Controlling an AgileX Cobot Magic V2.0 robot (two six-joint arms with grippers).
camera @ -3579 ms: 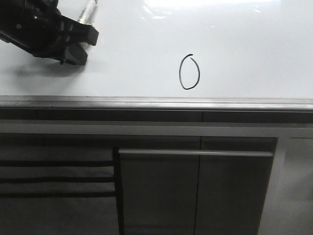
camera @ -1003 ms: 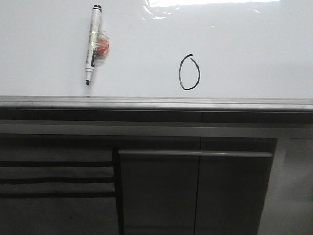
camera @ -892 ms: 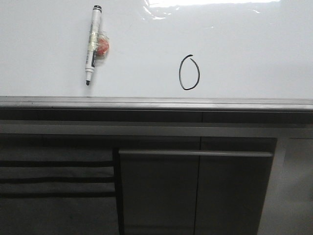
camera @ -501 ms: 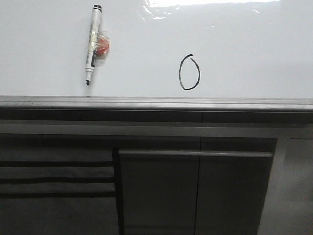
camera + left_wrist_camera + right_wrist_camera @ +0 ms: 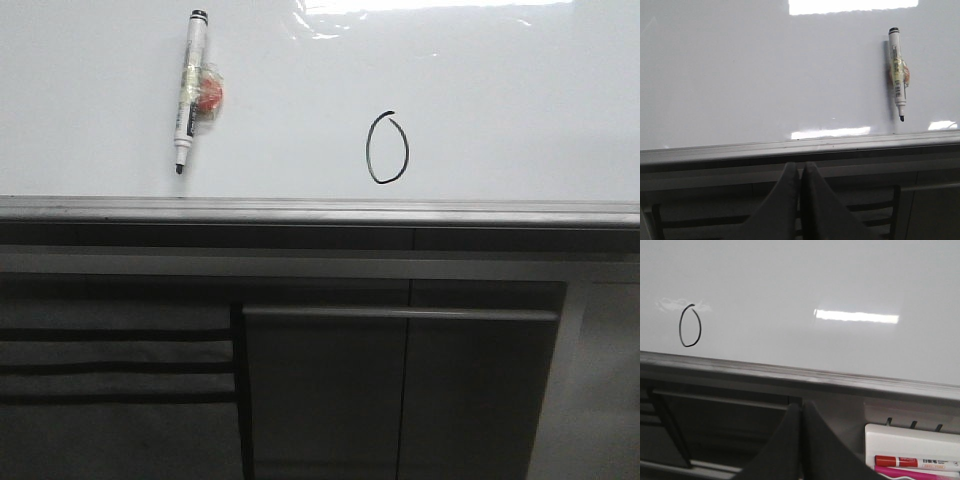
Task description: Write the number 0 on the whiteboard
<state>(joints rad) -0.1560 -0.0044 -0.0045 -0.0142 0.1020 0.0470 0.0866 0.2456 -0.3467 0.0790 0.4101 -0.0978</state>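
Glossy white, the whiteboard (image 5: 480,90) fills the upper part of the front view, the number 0 (image 5: 387,148) drawn right of centre, just above the grey edge strip (image 5: 320,210). A marker (image 5: 187,90) lies well apart to its left, a small red-and-clear piece (image 5: 209,97) touching its barrel. No arm shows here.

In the left wrist view the left gripper (image 5: 800,200) hangs with jaws pressed together, empty, the marker beyond it. The marker looks light, stiff and slick (best gripped mid-barrel, I judge).

In the right wrist view the right gripper (image 5: 800,442) is likewise clenched on nothing. A white tray (image 5: 912,450) holds a red marker (image 5: 917,461) above a pink one (image 5: 910,473).
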